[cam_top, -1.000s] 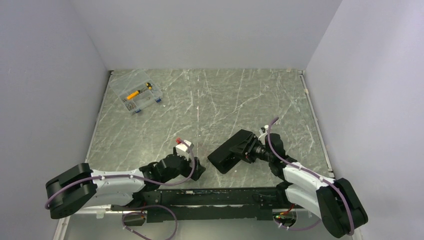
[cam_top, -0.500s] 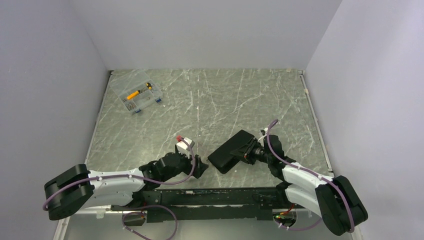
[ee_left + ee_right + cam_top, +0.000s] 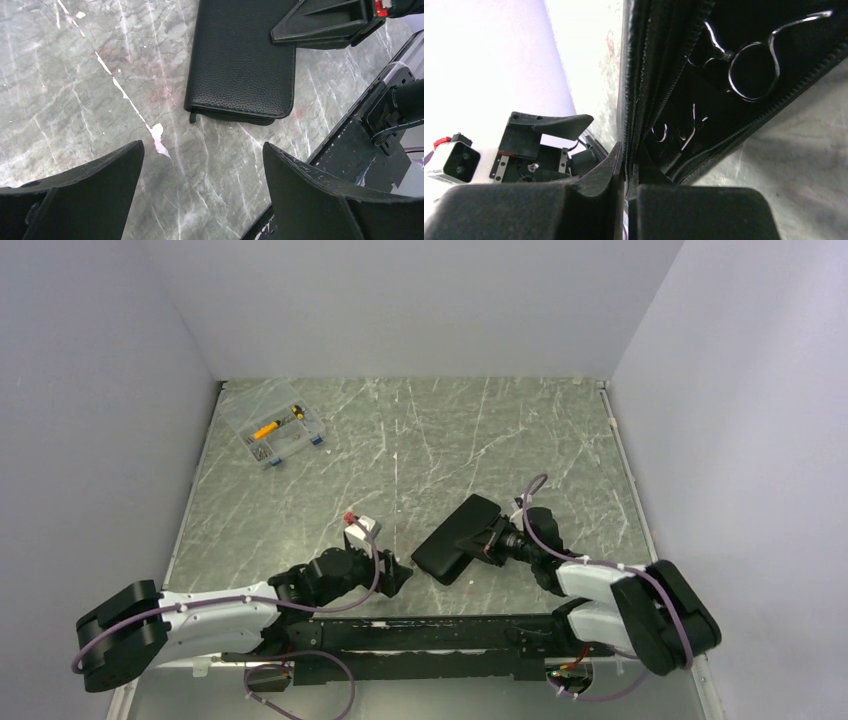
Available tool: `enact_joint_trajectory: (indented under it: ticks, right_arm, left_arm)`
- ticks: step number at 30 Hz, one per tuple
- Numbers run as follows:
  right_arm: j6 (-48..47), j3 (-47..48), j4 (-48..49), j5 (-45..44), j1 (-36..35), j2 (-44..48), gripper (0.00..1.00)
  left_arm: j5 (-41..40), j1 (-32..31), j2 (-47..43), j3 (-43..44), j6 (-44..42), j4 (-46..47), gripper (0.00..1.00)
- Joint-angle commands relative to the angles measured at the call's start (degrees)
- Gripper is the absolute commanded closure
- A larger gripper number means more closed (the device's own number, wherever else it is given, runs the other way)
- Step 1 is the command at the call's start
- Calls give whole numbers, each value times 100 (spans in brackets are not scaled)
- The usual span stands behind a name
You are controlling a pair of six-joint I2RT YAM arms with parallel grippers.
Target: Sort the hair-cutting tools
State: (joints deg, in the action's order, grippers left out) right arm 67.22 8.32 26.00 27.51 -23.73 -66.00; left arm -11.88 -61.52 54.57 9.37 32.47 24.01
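Now the right gripper (image 3: pixel 626 170), clamped on the cover of the black zip case (image 3: pixel 240 60) by the desk's near edge, holds it up off the scissors (image 3: pixel 728 55). The left gripper (image 3: pixel 200 150) hangs spread and empty, so nothing is sorted yet.

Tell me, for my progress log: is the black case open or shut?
Open, at least partly: the right tool pinches one cover of the black case, and scissors show inside it in the right wrist view.

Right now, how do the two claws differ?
The left gripper is open and empty; the right gripper is shut on the cover edge of the case. The left is apart from the case; the right touches it. Both are black with two fingers.
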Motion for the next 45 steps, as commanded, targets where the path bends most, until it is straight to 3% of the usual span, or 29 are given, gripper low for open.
enact_joint_trajectory:
  ticks: [1,6,13,14,18,22,30,37,39,42,45]
  right_arm:
    - [117,-172,1769,243,-33,-770,100]
    - [136,10,2369,565,-45,-1448,100]
    - [-865,888,1235,973,-40,-1858,100]
    - [-851,914,1255,1024,-46,-1953,95]
    - [-465,770,1721,1175,-52,-2072,59]
    - [-346,619,1697,1064,-144,-1933,47]
    - [-245,653,1511,668,-360,-1703,48]
    - [-168,725,1415,495,-356,-1595,69]
    - [-242,736,1261,424,-358,-1525,67]
    - [-441,804,886,251,-354,-1383,55]
    - [-551,869,727,185,-360,-1310,56]
  left_arm:
    - [59,38,-158,-96,115,-151,6]
    - [99,43,59,-73,157,1,8]
    - [-162,295,735,180,81,479,5]
    - [-122,349,870,229,65,585,5]
    - [-56,492,1310,417,23,910,5]
    - [85,509,1607,632,-80,1044,6]
    - [303,509,1781,664,-77,1178,7]
    - [271,505,1577,579,-53,1078,7]
    - [248,508,1434,534,-57,1005,7]
    - [231,509,1183,460,-65,854,7]
    - [212,509,888,353,-29,688,7]
